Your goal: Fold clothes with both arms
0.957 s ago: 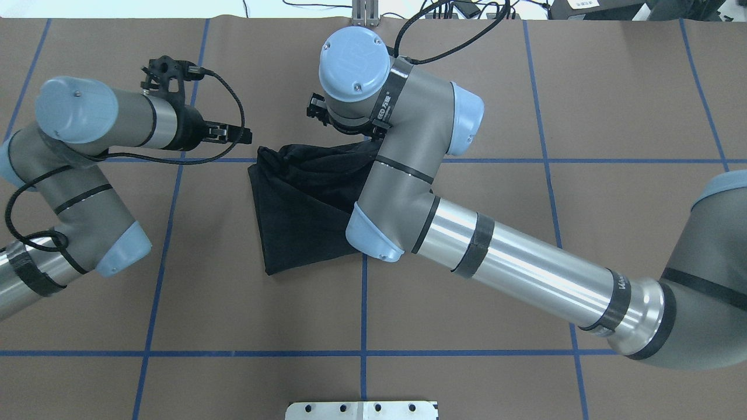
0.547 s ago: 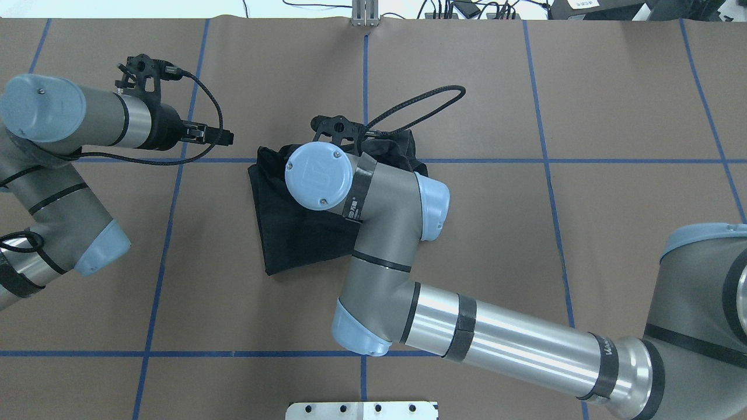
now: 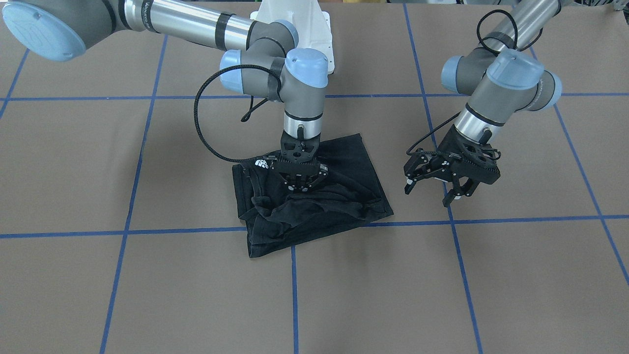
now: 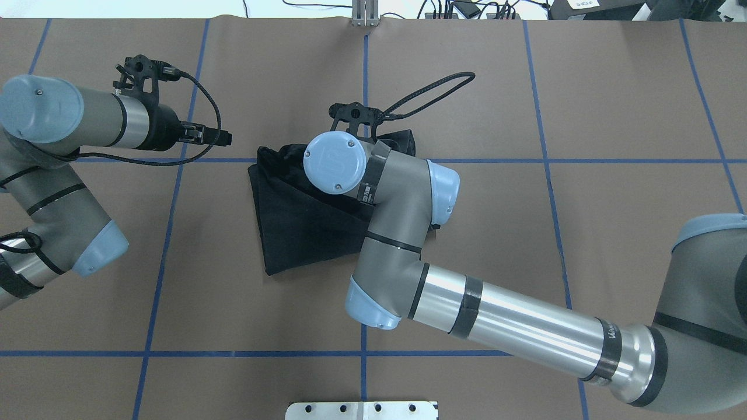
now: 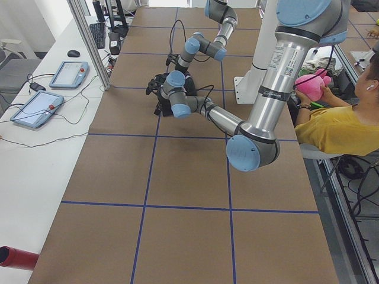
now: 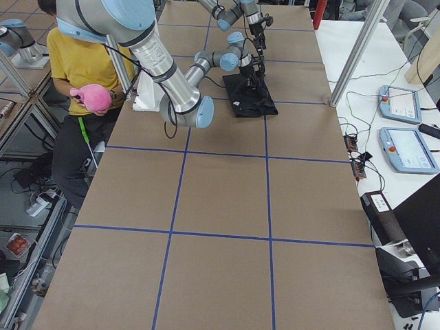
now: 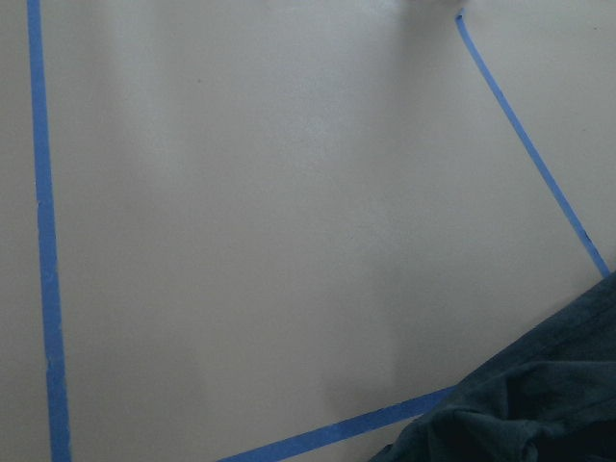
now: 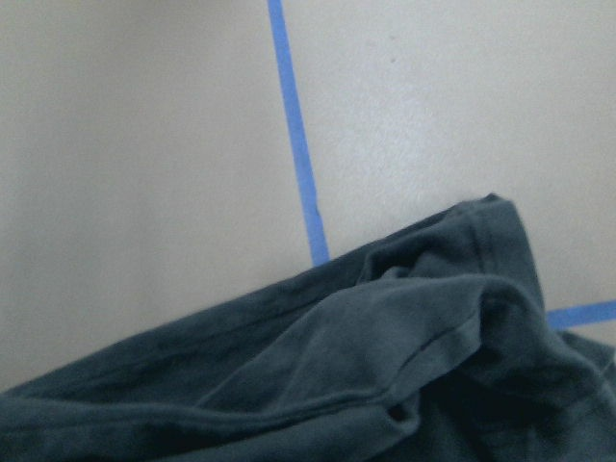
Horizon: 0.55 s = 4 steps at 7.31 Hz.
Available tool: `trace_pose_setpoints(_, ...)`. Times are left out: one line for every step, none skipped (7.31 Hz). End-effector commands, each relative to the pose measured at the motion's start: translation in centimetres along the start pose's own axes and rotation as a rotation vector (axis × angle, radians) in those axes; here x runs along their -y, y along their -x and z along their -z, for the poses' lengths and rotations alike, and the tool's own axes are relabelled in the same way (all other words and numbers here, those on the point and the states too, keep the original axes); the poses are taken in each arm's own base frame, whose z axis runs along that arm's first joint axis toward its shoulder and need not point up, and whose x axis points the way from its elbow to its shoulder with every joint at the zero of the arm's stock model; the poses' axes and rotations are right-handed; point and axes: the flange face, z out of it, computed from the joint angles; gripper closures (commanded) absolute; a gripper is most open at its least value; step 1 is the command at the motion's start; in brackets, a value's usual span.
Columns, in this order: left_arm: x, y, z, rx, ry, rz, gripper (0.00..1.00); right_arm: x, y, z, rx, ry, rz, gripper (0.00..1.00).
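Observation:
The black T-shirt [image 3: 354, 162] lies in a rumpled, folded bundle on the brown table [image 4: 525, 87], with a small white logo [image 3: 260, 163] showing. My right gripper [image 3: 299, 188] points down at a slant into the bunched folds at its middle, fingertips drawn together in the cloth. From overhead the right wrist covers part of the T-shirt [image 4: 292, 221]. My left gripper [image 3: 428, 194] hangs open and empty above bare table beside the shirt, seen from overhead as the left gripper [image 4: 224, 138]. The lower part of the right wrist view is filled with T-shirt folds [image 8: 337, 385]; a T-shirt corner [image 7: 539, 414] shows in the left wrist view.
Blue tape lines [image 4: 365, 87] grid the table. The white base mount [image 4: 362, 410] sits at the near edge. A seated person in a yellow top [image 5: 331, 130] holds a pink toy beside the table. Control tablets [image 6: 405, 148] lie on a side bench.
My right wrist has swung back from the far side and come down over the shirt, uncovering its far right edge. My left gripper has drawn back a little to the left.

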Motion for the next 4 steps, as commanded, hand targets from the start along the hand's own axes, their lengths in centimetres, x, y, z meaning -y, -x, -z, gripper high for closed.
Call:
trace_pose_setpoints(0.0,0.0,0.0,0.0,-0.001,0.004,0.0,3.6,0.0,-2.4,-0.011,-0.031,-0.012,1.0)
trace_pose_setpoints(0.0,0.0,0.0,-0.001,0.0,0.004,0.0,5.6,2.3,-3.7,-0.025,-0.041,-0.024,1.0)
trace_pose_setpoints(0.0,0.0,0.0,0.0,-0.001,0.004,0.0,7.8,4.4,-4.9,-0.034,-0.052,-0.039,1.0)
trace_pose_setpoints(0.1,-0.2,0.2,-0.005,-0.002,0.004,0.0,9.6,4.9,-5.3,-0.025,-0.062,-0.052,1.0)
